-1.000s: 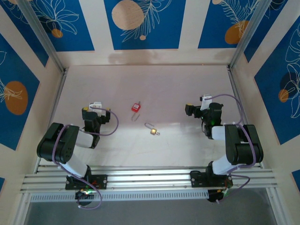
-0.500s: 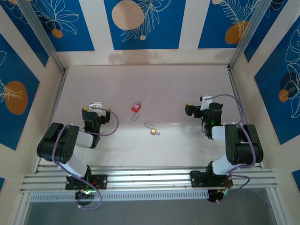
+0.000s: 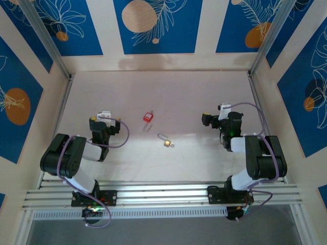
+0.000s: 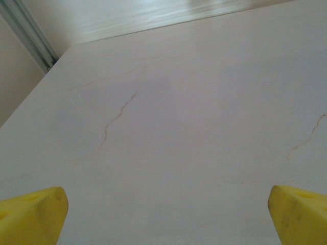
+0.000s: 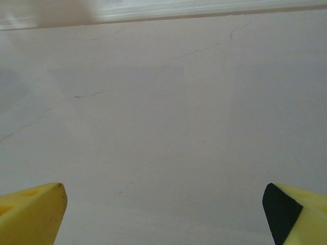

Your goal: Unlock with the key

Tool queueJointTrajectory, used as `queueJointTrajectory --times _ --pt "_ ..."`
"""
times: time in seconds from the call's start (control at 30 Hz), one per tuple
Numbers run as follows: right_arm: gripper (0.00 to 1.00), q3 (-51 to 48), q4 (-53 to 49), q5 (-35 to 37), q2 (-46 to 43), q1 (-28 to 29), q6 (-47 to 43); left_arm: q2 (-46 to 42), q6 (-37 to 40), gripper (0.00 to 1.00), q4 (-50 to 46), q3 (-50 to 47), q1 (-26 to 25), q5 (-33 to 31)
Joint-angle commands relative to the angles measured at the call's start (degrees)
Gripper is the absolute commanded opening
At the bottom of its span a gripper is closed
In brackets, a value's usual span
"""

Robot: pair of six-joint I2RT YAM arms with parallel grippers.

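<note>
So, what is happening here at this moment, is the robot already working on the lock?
Nothing is being handled yet. Both arms sit folded near the near edge of the table. The left hand and the right hand are open and empty above its bare surface. Between the arms lie a small red piece and a small brass-coloured piece, apart from each other and untouched. They are too small to tell which is the lock and which the key.

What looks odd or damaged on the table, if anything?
Only thin brownish hairline cracks in the table top, seen from both wrist cameras. The two small pieces lie apart; nothing is spilled.
</note>
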Motion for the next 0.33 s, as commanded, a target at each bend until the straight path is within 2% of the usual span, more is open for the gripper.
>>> queueJointTrajectory --times 0.0,0.3 --pt "0.99 0.4 0.3 0.6 0.4 0.4 0.2 -1.2 -0.9 1.0 -1.1 1.6 1.0 -0.1" --pt "0.99 0.4 0.4 0.6 0.4 0.5 0.2 -1.3 -1.4 1.0 -1.6 1.8 1.7 0.7"
